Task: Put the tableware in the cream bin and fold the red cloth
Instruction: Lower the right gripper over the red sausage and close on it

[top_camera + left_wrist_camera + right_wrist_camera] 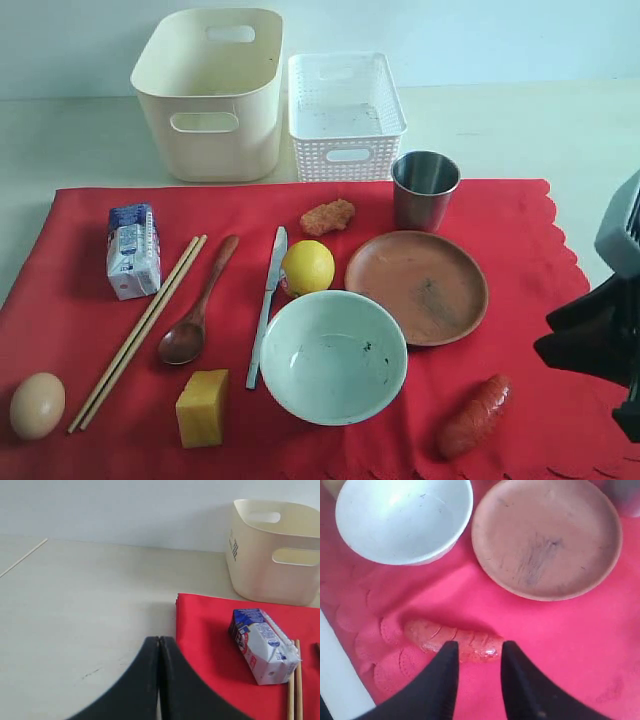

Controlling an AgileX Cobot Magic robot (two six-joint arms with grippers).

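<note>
Right jaws: parted partway, gripping nothing, tips held well above the cloth, to the right of the sausage [455,641], at 4 o'clock from the pale green-white bowl [333,357]. Left jaws: pressed shut, empty, above bare counter [90,605] near the 10 o'clock corner of the red cloth [520,260].

Nothing yet in the cream bin [210,150], at 11 o'clock just past the cloth's far edge. On the cloth lie the bowl, brown plate [416,287], steel cup [425,190], table knife [267,305], wooden spoon [195,310] and chopsticks [140,330].

Likely slips from here:
- Closing on the sausage, food rather than tableware, or nudging it so it rolls off the scalloped 6 o'clock hem.
- Pinching cloth under the tips and dragging bowl and plate with it.
- Dropping into the white lattice basket [345,155], just beside the bin at its 3 o'clock.

Room: open red cloth at 3 o'clock from the plate, on the right arm's side. Tight at the bowl's 11 o'clock, with the lemon [308,267] just beside the rim and the knife close at 9 o'clock. Clear counter around the left jaws.
</note>
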